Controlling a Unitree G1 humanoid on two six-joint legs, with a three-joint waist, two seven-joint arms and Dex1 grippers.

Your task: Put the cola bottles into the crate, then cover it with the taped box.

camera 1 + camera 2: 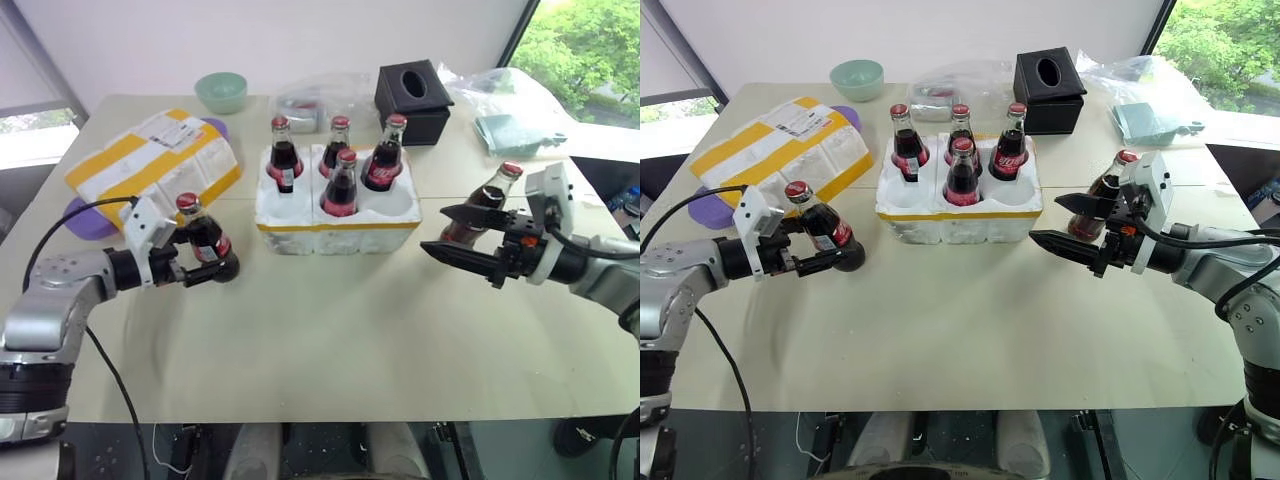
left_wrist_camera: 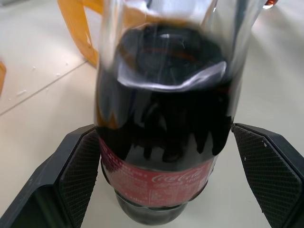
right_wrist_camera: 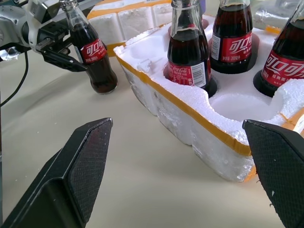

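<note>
The crate (image 1: 335,236), a low white foam tray edged with yellow tape, stands mid-table with several cola bottles (image 1: 342,186) upright in its wells. Another cola bottle (image 1: 203,232) stands on the table to the crate's left, between the open fingers (image 2: 78,175) of my left gripper (image 1: 212,258). One more bottle (image 1: 492,196) stands right of the crate, just behind my right gripper (image 1: 455,236), which is open and empty and points toward the crate (image 3: 190,123). The taped box (image 1: 150,165) lies at the back left.
A purple flat object (image 1: 85,216) lies under the taped box. At the back of the table are a green bowl (image 1: 220,92), a black tissue box (image 1: 412,100), clear plastic bags (image 1: 305,100) and a teal cloth (image 1: 515,130). The table (image 1: 330,340) ends close in front.
</note>
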